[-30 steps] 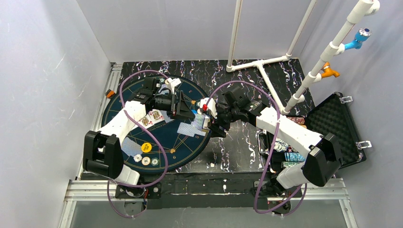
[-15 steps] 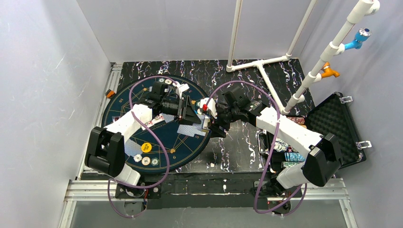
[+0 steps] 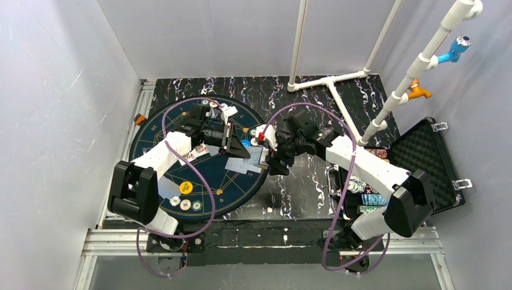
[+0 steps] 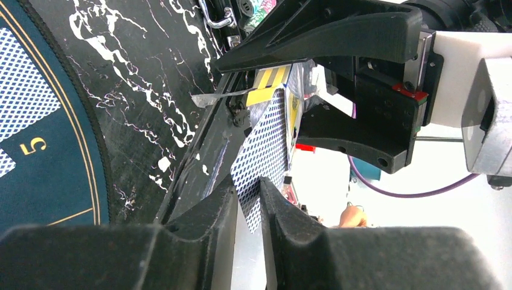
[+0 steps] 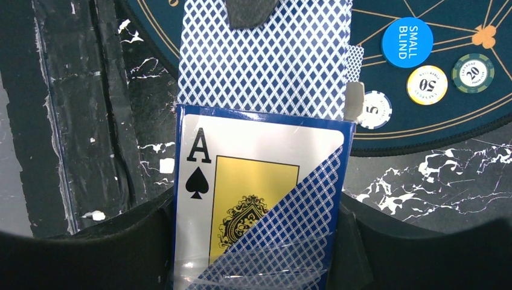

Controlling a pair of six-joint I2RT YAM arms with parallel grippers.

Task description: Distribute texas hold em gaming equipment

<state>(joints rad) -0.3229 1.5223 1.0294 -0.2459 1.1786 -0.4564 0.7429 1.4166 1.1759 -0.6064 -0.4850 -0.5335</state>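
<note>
Ace-of-spades card box (image 5: 256, 193) in right pincer (image 5: 258, 244), blue-patterned card (image 5: 265, 66) at its top

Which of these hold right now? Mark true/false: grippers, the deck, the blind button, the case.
1. The right gripper holds a card box showing the ace of spades. True.
2. The left gripper pinches a poker chip. False: it pinches a playing card sticking out of the box.
3. The blue SMALL BLIND disc lies on the mat. True.
4. The black case is closed. False: it stands open.
</note>
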